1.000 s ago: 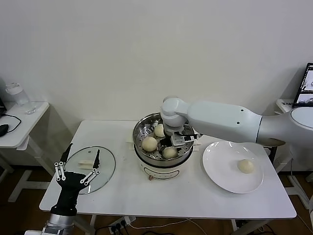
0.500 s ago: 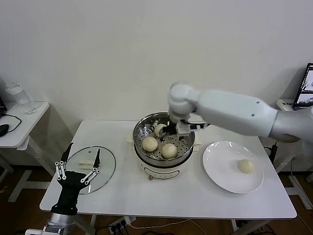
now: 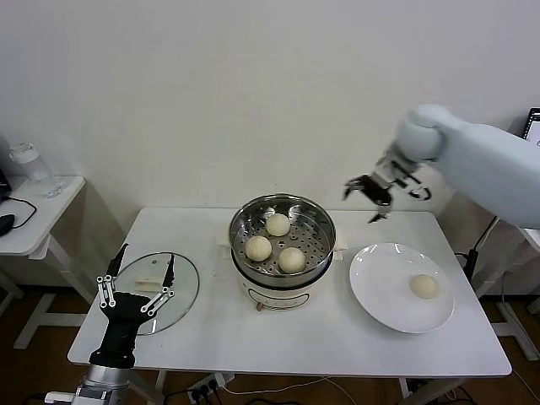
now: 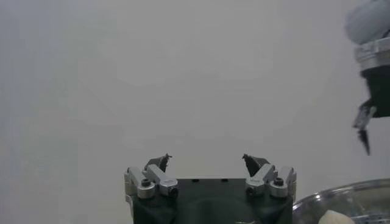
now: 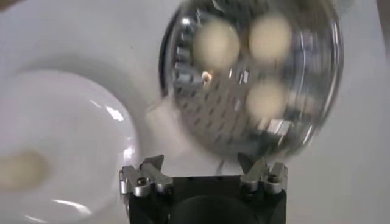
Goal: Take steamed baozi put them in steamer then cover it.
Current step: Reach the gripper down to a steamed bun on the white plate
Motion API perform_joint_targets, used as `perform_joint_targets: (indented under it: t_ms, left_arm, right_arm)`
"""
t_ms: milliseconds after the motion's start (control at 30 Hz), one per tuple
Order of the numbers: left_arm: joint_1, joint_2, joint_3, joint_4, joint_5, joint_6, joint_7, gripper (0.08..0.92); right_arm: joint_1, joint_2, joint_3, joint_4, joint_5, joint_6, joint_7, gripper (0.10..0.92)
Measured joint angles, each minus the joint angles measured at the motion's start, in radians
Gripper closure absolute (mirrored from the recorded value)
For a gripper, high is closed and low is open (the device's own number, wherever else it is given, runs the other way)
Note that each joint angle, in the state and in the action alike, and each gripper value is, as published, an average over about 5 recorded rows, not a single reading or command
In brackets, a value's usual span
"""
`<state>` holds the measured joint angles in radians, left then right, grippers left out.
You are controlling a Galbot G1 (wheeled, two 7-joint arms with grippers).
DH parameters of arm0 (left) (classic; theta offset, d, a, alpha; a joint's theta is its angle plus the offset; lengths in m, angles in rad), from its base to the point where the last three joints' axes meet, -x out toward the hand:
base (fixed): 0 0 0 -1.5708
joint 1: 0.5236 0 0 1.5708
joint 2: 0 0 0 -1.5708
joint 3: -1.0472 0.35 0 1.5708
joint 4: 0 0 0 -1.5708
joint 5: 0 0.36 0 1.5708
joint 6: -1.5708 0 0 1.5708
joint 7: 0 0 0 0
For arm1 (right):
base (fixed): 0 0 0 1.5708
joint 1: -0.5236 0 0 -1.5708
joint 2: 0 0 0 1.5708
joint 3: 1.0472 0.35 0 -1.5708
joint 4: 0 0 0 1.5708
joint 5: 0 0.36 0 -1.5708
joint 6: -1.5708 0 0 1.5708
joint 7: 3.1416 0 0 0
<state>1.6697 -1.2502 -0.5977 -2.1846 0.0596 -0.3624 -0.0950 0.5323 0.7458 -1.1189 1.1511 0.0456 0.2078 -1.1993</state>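
Note:
Three cream-white baozi (image 3: 278,243) lie in the shiny steel steamer (image 3: 283,212) on its white pot base at the table's middle; they also show in the right wrist view (image 5: 253,67). A fourth baozi (image 3: 423,286) lies on the white plate (image 3: 380,287) to the right. My right gripper (image 3: 371,197) is open and empty, raised in the air between the steamer and the plate. The glass cover (image 3: 181,291) with its white handle lies flat at the table's front left. My left gripper (image 3: 135,278) is open, pointing up beside the cover.
A side table (image 3: 38,211) with a clear jug (image 3: 29,164) stands at the far left. A screen (image 3: 531,143) shows at the right edge. The white table's front edge (image 3: 287,371) runs below the plate and cover.
My right gripper has lifted out of the steamer, empty, and swung up and right towards the plate. Three baozi stay in the steamer. The left arm has not moved.

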Motion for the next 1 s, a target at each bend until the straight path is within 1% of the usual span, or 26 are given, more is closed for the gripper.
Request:
perform_joint_targets:
  t_ms: [167, 400, 700, 1000]
  left_arm:
    - [0.001, -0.001, 0.000, -0.001, 0.000, 0.003, 0.000, 0.177]
    - [0.007, -0.002, -0.001, -0.002, 0.001, 0.004, 0.001, 0.177]
    - [0.015, -0.003, -0.006, -0.002, 0.003, 0.004, 0.001, 0.177]
    - [0.017, -0.003, -0.007, 0.002, 0.004, 0.002, 0.001, 0.177]
  right_arm:
    - [-0.064, -0.053, 0.008, -0.086, 0.048, -0.074, 0.001, 0.203]
    - [-0.191, -0.079, 0.047, -0.184, 0.062, -0.131, 0.012, 0.203]
    - [-0.316, -0.066, 0.082, -0.279, 0.049, -0.163, 0.024, 0.203]
    - [-0.386, -0.036, 0.108, -0.341, 0.034, -0.171, 0.042, 0.203]
